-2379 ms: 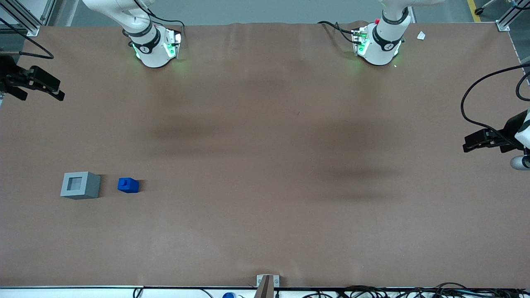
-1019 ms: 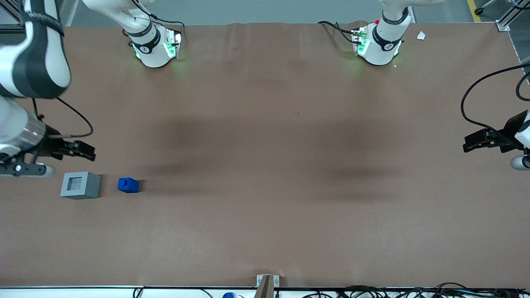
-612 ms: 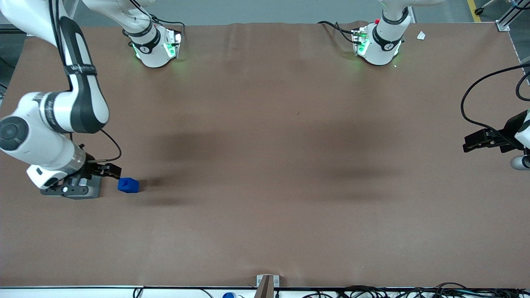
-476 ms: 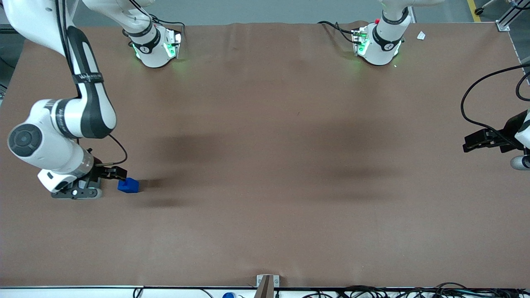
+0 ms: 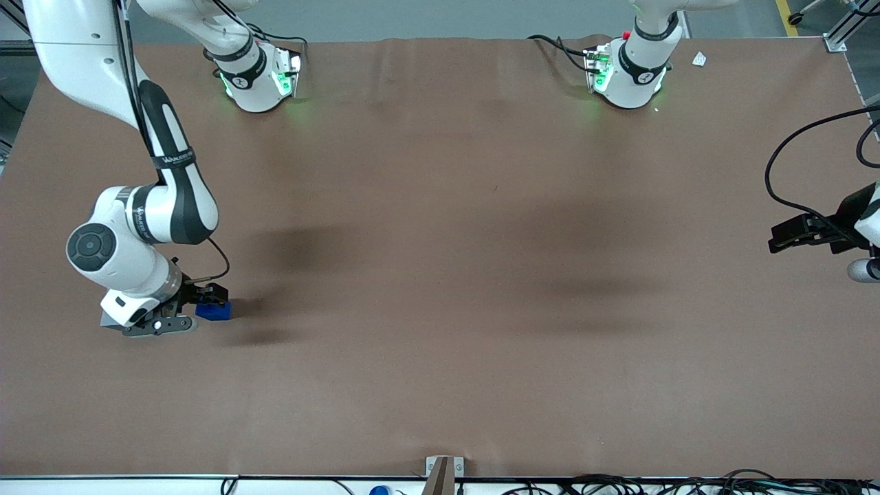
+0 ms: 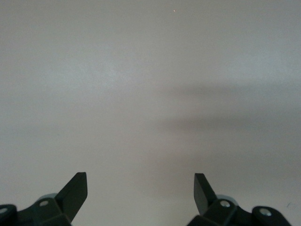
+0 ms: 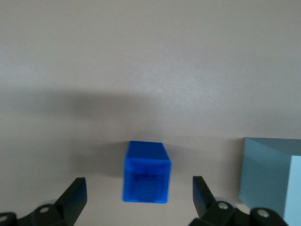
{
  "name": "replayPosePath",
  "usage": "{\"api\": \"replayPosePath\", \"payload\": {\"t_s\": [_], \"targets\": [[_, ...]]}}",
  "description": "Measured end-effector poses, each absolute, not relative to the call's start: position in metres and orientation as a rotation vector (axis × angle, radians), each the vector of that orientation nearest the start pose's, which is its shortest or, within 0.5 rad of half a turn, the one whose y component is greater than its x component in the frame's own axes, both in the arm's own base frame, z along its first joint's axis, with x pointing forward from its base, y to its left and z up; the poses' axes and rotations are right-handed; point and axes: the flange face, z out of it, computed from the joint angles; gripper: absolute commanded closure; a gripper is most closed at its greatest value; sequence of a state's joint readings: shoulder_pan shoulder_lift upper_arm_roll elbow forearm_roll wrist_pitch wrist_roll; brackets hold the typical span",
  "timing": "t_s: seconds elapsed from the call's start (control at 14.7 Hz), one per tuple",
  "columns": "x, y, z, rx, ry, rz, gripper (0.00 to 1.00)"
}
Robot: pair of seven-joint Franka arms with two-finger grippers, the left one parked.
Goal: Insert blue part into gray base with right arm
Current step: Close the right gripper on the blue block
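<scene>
The blue part (image 5: 216, 312) sits on the brown table, and the right arm (image 5: 141, 220) leans down over it. My gripper (image 5: 212, 296) hangs just above the part's top. In the right wrist view the gripper (image 7: 138, 198) is open, one fingertip on each side of the blue part (image 7: 146, 172), with clear gaps and no contact. The notched top of the cube faces the wrist camera. The gray base (image 7: 273, 175) stands beside the cube. In the front view the arm's wrist covers nearly all of the base.
Two arm pedestals (image 5: 258, 79) (image 5: 629, 72) stand at the table's edge farthest from the front camera. The parked arm's gripper (image 5: 804, 232) and its looping cable sit at that arm's end of the table. A metal bracket (image 5: 443, 469) and cables line the nearest edge.
The right arm has swung in from the table's end and come down, passing over the gray base and covering it. Its gripper has moved onto the blue part, which has not shifted.
</scene>
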State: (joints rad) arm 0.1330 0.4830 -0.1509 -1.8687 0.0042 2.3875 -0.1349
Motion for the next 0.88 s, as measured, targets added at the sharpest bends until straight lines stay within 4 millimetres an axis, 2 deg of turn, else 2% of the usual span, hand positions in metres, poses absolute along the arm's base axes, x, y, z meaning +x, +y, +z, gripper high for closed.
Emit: {"api": "replayPosePath", "payload": {"t_s": [0.2, 0.88], "targets": [[0.639, -0.021, 0.257, -3.205, -0.205, -0.038, 0.08], [0.64, -0.02, 0.24, -3.207, -0.21, -0.046, 0.14]]}}
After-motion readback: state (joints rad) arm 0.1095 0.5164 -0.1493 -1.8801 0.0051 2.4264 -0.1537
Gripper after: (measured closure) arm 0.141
